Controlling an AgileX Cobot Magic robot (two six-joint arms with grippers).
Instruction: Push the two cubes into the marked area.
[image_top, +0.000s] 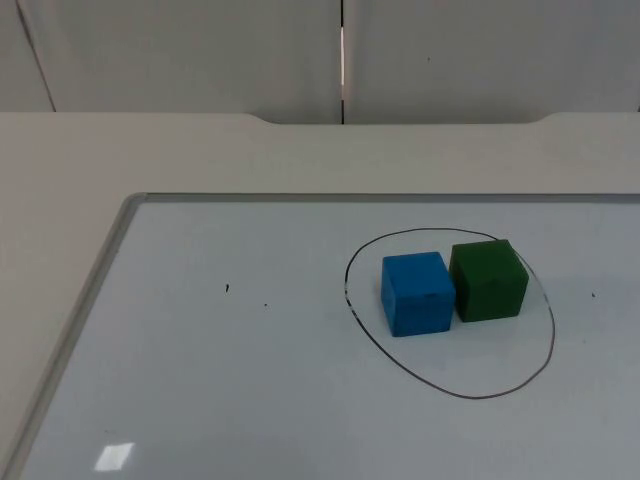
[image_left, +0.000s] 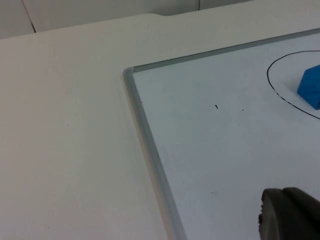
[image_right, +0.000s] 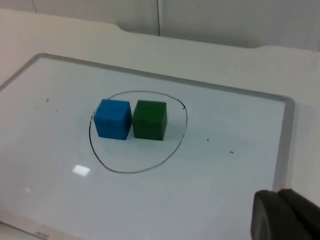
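A blue cube (image_top: 417, 293) and a green cube (image_top: 488, 281) stand side by side, touching, inside a hand-drawn black oval (image_top: 470, 397) on the whiteboard. The right wrist view shows the blue cube (image_right: 113, 118), the green cube (image_right: 149, 119) and the oval (image_right: 130, 171) around them. My right gripper (image_right: 280, 215) is shut, well back from the cubes, over the board's near right part. My left gripper (image_left: 282, 212) is shut too, hovering over the board's left part, far from the blue cube (image_left: 311, 87).
The whiteboard has a grey metal frame (image_top: 100, 270) lying on the white table, and its corner (image_left: 129, 72) is near the left arm. A grey partition wall (image_top: 200, 50) stands behind the table. Tiny black specks (image_top: 227, 289) mark the board.
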